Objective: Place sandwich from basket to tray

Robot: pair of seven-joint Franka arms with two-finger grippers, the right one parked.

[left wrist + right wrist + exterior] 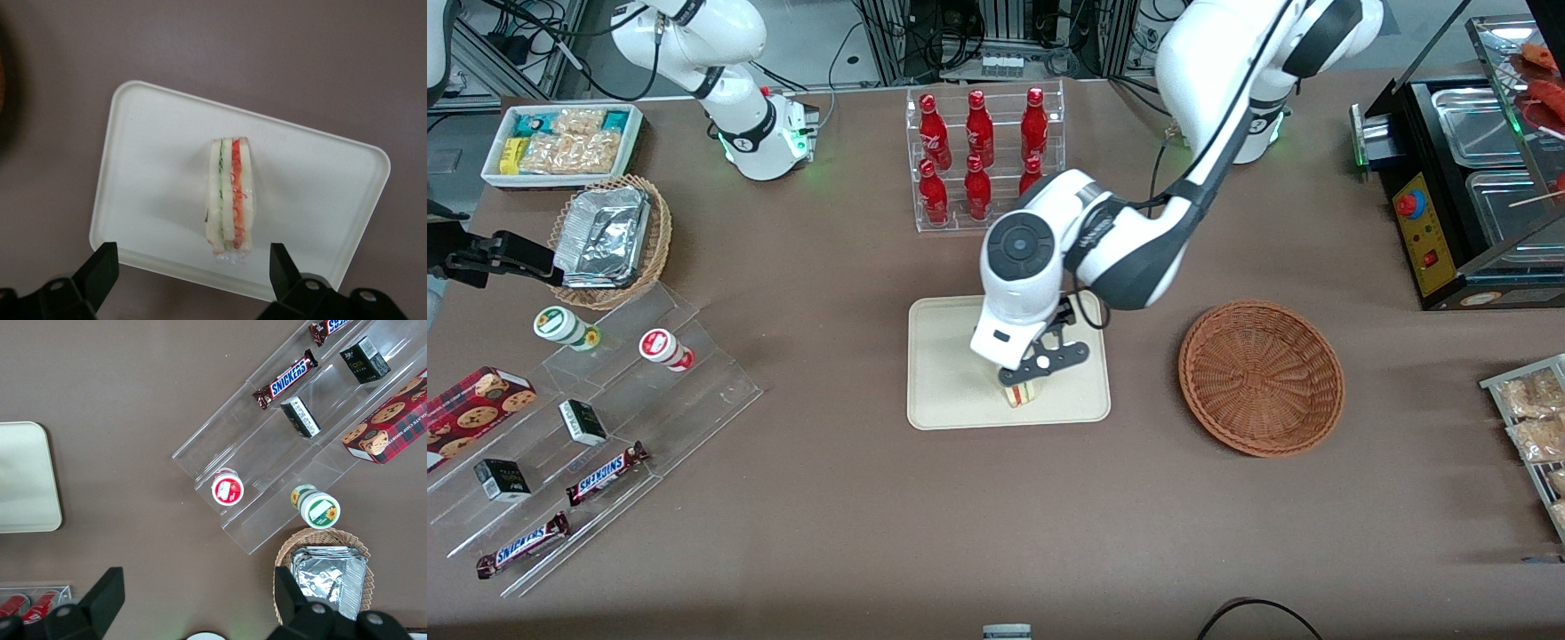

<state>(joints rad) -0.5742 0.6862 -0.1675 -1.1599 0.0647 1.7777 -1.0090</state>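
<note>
The sandwich [1021, 394] stands on its edge on the cream tray [951, 391], near the tray's middle. In the left wrist view the sandwich [232, 197] shows white bread with green and red filling stripes, resting on the tray [153, 167]. My left gripper [1042, 360] hovers well above it, open; the gripper [192, 267] has its black fingertips [100, 270] spread wide, with nothing between them. The reddish-brown wicker basket [1261, 378] sits empty beside the tray, toward the working arm's end of the table.
A clear rack of red bottles [983, 156] stands farther from the front camera than the tray. A stepped acrylic shelf [605, 418] with candy bars, a foil-tray basket [609, 240] and a snack box [560, 142] lie toward the parked arm's end. A black food warmer [1467, 187] is at the working arm's end.
</note>
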